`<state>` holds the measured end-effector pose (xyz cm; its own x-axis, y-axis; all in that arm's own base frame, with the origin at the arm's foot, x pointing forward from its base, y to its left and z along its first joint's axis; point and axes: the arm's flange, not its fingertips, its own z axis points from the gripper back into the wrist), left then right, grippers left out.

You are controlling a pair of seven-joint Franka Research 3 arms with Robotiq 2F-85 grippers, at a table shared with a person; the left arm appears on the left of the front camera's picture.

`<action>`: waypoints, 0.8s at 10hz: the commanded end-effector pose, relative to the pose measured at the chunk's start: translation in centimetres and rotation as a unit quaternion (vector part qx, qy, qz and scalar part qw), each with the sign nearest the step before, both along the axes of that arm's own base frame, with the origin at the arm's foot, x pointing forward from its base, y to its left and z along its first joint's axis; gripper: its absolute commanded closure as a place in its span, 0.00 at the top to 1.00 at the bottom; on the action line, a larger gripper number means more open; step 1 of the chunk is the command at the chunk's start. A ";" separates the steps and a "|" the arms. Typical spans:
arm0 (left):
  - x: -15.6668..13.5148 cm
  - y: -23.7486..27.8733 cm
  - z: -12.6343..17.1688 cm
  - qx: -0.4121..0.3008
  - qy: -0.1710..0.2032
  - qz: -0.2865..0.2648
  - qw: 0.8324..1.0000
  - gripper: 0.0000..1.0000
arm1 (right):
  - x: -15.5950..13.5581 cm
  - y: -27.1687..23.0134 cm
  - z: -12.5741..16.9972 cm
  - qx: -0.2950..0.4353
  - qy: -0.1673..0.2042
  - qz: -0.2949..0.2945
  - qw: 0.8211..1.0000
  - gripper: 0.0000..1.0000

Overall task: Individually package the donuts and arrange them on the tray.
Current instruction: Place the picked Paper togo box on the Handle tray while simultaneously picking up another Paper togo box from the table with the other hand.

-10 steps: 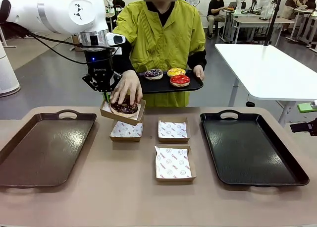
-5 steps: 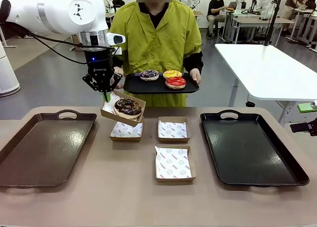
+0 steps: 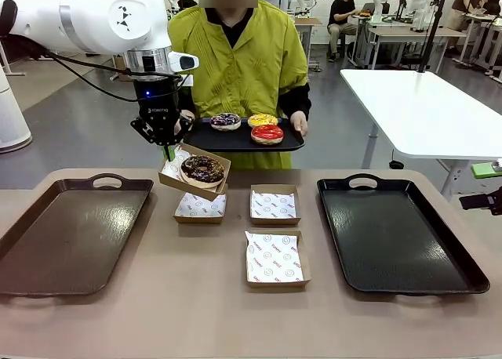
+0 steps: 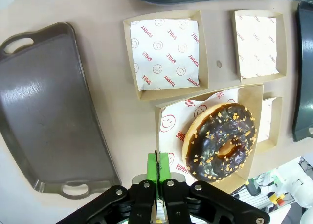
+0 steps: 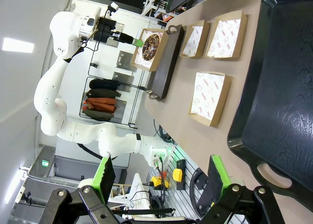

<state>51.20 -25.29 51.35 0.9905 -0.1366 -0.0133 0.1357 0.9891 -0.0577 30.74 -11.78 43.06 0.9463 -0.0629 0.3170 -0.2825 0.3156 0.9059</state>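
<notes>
The left pincer (image 3: 166, 149) is in the upper left of the front view. It is pinched tight on the left edge of a cardboard box (image 3: 177, 184). The box is up off the bench (image 3: 196, 312) and tips a little. The chocolate donut (image 3: 202, 169) lies in this box on printed paper. In the left wrist view the green pads of the left pincer (image 4: 158, 168) meet on the box edge at the bottom middle. There the chocolate donut (image 4: 205, 145) is to the right of them.

A person in a yellow-green coat stands at the top middle and holds a dark serving tray (image 3: 235, 139) with one hand (image 3: 298, 124) at its right end. On it sit the purple donut (image 3: 226, 121), the yellow donut (image 3: 263, 121) and the red donut (image 3: 267, 133).

Three empty boxes (image 3: 274, 259) with paper lie in the middle of the bench. A brown tray (image 3: 70, 233) lies at the left and a black tray (image 3: 392, 241) at the right.

In the right wrist view the right pincer (image 5: 160, 174) is at the bottom, its fingers wide apart with nothing in them.
</notes>
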 end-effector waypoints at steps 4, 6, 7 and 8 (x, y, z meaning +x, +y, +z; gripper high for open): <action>-3.4 6.8 5.4 0.010 -0.049 -0.052 0.997 0.01 | 2.4 6.9 4.9 -0.142 0.029 0.026 0.989 1.00; -7.4 10.7 6.6 0.003 -0.050 -0.029 0.998 0.01 | 4.4 11.9 6.5 -0.213 0.069 0.053 0.973 1.00; -9.0 12.5 6.3 0.013 -0.042 -0.012 0.999 0.01 | 6.0 14.8 6.8 -0.251 0.079 0.054 0.963 1.00; -10.8 13.9 5.5 0.010 -0.044 0.012 0.999 0.01 | 7.1 17.4 6.6 -0.281 0.091 0.063 0.953 1.00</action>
